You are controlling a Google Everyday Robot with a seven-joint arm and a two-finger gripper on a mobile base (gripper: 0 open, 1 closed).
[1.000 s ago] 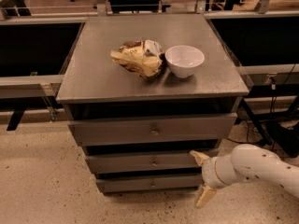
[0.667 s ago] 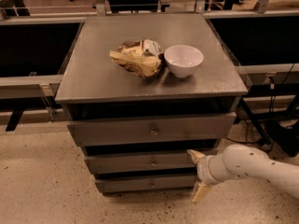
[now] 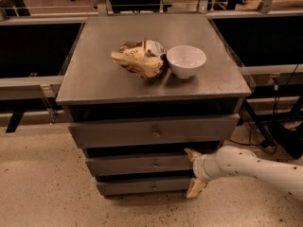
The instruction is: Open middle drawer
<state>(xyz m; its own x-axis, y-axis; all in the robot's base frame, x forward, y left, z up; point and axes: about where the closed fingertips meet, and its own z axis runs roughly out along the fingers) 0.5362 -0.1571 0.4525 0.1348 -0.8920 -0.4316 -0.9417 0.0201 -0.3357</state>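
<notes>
**Gripper closing in, drawer still shut**

Gripper point(image 3: 194, 171) has slid left over the last second and now sits at the right end of the middle drawer point(image 3: 137, 165), fingers spread apart, nothing held. It's right of the knob point(image 3: 155, 164), not on it. Drawer front hasn't moved, so the pull hasn't started. Bowl point(image 3: 186, 60) unchanged.
</notes>
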